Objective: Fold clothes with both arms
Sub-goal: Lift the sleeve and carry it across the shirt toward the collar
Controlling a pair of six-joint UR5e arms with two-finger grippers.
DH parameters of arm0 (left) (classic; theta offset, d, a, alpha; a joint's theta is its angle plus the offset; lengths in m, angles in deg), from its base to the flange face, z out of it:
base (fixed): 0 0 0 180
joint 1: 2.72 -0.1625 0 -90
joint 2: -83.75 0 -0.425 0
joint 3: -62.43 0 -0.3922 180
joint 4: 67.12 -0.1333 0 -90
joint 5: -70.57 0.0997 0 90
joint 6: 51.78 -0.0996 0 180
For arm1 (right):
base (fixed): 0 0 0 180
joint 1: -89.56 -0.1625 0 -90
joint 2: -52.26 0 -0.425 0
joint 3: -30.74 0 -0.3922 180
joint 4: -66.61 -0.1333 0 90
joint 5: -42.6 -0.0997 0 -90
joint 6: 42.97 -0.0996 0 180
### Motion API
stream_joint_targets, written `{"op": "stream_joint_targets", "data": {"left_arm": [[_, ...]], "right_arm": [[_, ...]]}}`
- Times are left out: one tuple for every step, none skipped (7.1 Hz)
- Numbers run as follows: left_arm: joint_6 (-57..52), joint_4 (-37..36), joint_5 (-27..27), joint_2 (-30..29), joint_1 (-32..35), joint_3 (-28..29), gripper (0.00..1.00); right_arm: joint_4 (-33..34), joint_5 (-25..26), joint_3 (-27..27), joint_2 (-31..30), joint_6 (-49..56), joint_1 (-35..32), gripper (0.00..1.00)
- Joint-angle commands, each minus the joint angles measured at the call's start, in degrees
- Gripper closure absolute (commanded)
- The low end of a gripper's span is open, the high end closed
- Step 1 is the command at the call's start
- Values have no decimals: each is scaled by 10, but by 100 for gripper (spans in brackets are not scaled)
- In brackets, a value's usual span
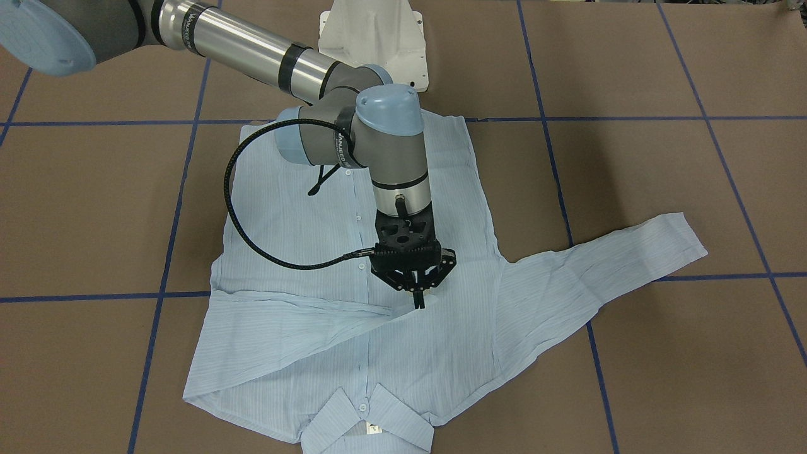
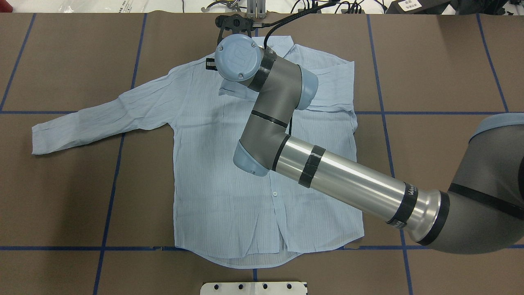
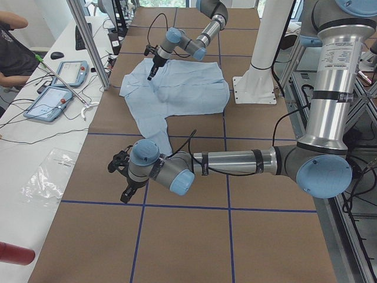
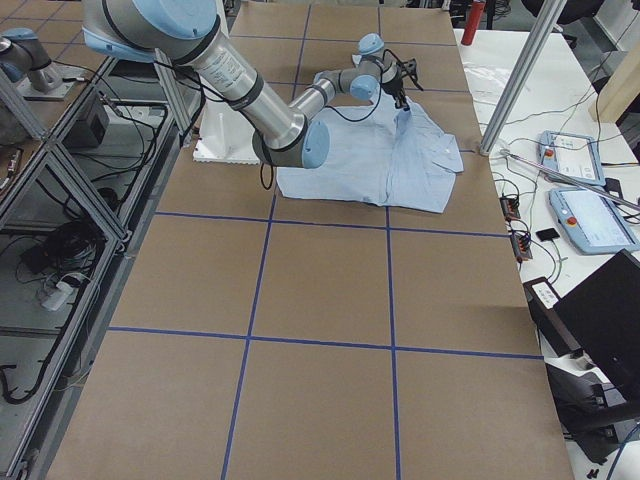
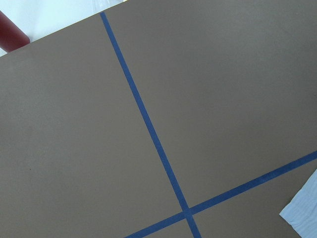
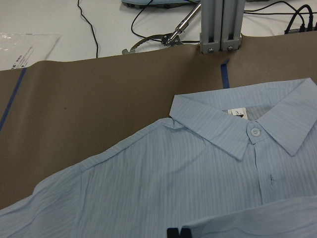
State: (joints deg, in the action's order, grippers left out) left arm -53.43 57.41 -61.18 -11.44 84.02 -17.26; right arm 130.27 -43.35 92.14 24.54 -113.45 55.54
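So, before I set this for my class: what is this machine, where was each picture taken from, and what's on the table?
It's a two-armed robot at a table. Four pictures come from fixed cameras: opposite the robot, behind it, at each table end; two from wrist cameras. A pale-blue shirt lies flat, one sleeve folded across it. The right gripper, fingers together, is at that sleeve's end; any grip on cloth is unclear. The left gripper hangs over bare table.
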Motion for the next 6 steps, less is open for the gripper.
{"op": "stream_joint_targets", "data": {"left_arm": [[1,0,0,-1,0,1,0],[1,0,0,0,0,1,0],[1,0,0,-1,0,3,0],[0,0,0,-1,0,3,0],[1,4,0,-1,0,3,0],[1,8,0,0,0,3,0]], "right_arm": [[-20,-6,-27,10,3,0,100],[-43,-5,-51,11,19,-1,100],[-89,-5,-94,20,30,-1,100],[-92,-5,-135,54,42,0,95],[-94,-5,-152,70,43,0,26],[-123,-5,-172,74,44,0,0]]}}
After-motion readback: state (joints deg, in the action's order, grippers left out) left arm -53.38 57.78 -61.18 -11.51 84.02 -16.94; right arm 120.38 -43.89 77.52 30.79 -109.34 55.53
